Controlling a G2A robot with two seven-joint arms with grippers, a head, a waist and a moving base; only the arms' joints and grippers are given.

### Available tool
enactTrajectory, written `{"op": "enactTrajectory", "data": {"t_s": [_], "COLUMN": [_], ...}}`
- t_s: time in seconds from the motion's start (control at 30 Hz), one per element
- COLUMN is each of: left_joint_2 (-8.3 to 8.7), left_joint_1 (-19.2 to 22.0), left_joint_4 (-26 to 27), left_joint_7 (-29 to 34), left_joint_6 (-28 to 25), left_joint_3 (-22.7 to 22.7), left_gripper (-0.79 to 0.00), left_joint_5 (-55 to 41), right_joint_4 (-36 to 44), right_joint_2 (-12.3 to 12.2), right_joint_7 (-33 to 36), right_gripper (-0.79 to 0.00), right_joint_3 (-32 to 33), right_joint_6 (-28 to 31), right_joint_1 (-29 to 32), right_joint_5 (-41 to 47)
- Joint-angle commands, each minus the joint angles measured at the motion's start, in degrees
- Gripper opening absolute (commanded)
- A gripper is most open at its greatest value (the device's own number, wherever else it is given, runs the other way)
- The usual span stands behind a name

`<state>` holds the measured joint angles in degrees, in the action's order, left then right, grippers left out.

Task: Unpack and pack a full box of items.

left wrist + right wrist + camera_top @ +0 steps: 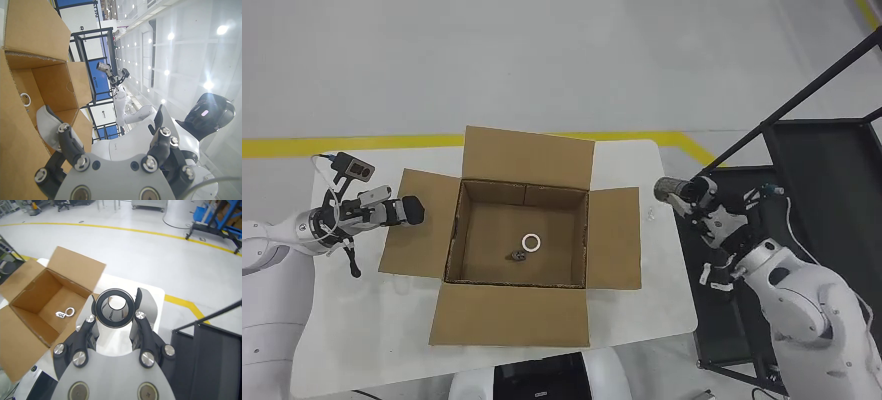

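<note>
An open cardboard box stands in the middle of the white table, all flaps folded out. On its floor lie a white ring and a small dark part; the right wrist view shows the ring beside the small part, here silvery with holes. My right gripper hovers past the box's right flap, shut on a metal cylinder sleeve with a hollow bore. My left gripper hangs open over the left flap, with nothing between its fingers.
A black framed rack stands right of the table, close behind the right arm. A yellow floor line runs behind the table. Bare tabletop lies on both sides of the box.
</note>
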<state>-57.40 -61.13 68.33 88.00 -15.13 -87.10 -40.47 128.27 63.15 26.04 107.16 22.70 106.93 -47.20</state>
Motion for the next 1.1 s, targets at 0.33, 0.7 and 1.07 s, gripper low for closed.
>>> {"op": "enactTrajectory", "data": {"t_s": [0.33, 0.7, 1.07], "left_joint_2": [0.00, 0.00, 0.00], "left_joint_1": [0.00, 0.00, 0.00], "left_joint_4": [0.00, 0.00, 0.00], "left_joint_7": [0.00, 0.00, 0.00], "left_joint_6": [0.00, 0.00, 0.00], "left_joint_3": [0.00, 0.00, 0.00], "left_gripper": [0.000, 0.000, 0.000], "left_joint_5": [0.00, 0.00, 0.00], "right_joint_4": [-0.72, -17.79, -31.27], "right_joint_2": [0.53, 4.10, 7.00], "right_joint_7": [9.48, 15.09, 17.71], "right_gripper": [-0.785, -0.785, -0.785], "right_joint_3": [-30.30, -51.01, -58.62], "right_joint_6": [1.21, -9.97, -15.31], "right_joint_1": [-14.86, -33.83, -41.65], "right_joint_5": [-15.66, -27.42, -29.17]}}
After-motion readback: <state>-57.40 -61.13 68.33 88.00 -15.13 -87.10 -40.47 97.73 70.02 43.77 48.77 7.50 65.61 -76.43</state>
